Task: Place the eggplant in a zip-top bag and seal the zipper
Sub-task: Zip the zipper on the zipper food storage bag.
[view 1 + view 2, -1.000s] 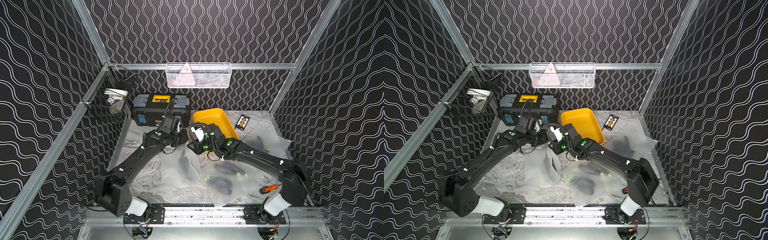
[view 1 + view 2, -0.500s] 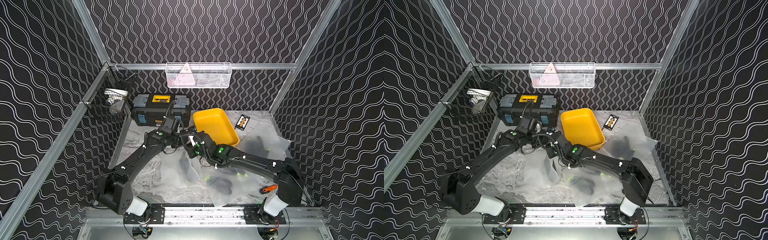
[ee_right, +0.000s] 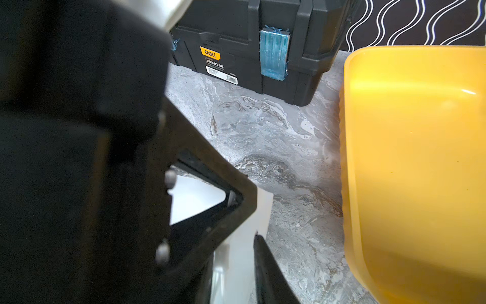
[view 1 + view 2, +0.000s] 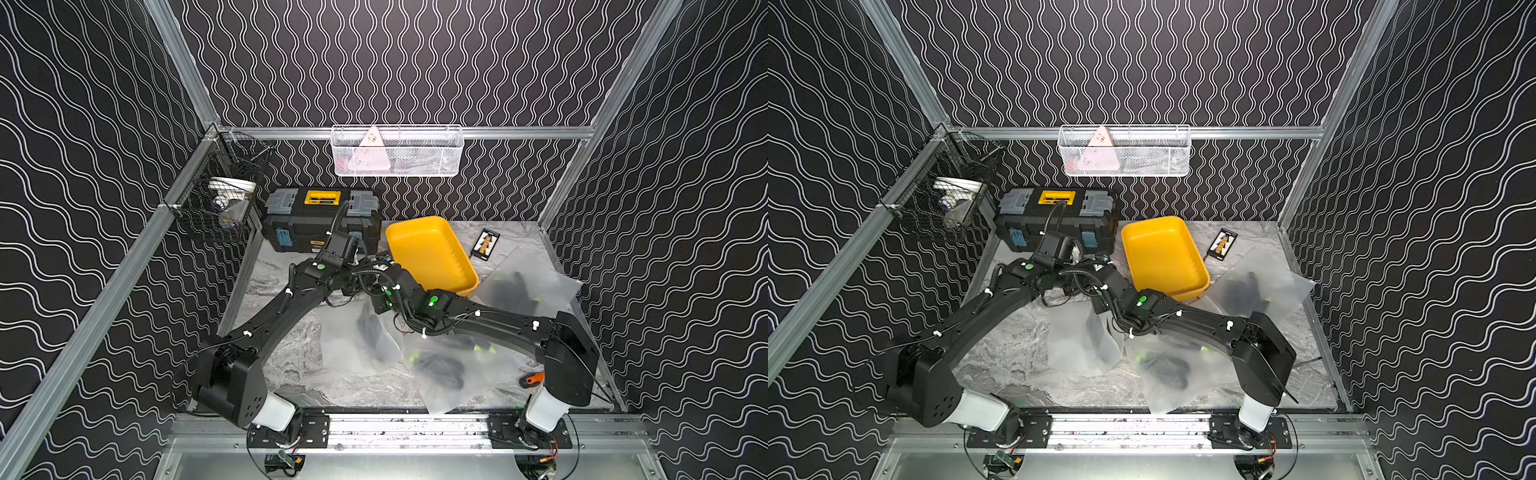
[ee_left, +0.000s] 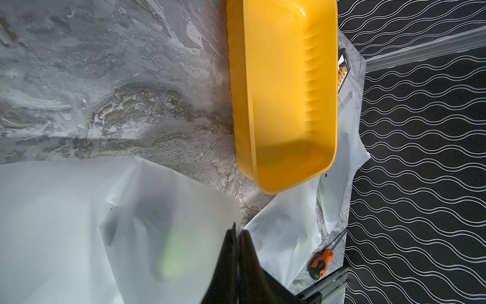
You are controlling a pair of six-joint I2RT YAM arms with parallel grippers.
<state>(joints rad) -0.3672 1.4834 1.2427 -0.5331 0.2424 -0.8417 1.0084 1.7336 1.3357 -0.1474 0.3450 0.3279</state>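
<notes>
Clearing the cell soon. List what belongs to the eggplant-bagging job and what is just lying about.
Job: zip-top bag; eggplant inside it; left gripper, shut on the bag's edge; right gripper, close beside it.
Lying about: yellow tray; toolbox; screwdriver; front filled bag; far filled bag; white wire basket; black wire basket; small card.

Frosted, translucent plastic film forms the zip-top bag [image 4: 349, 345], softly creased. The counter [image 4: 353, 388] looks like matt grey marbled stone, slightly rough. The yellow tub [image 4: 419, 245] is smooth glossy plastic, the toolbox [image 4: 307, 226] matt black plastic, the wall basket [image 4: 419, 160] white wire mesh.
</notes>
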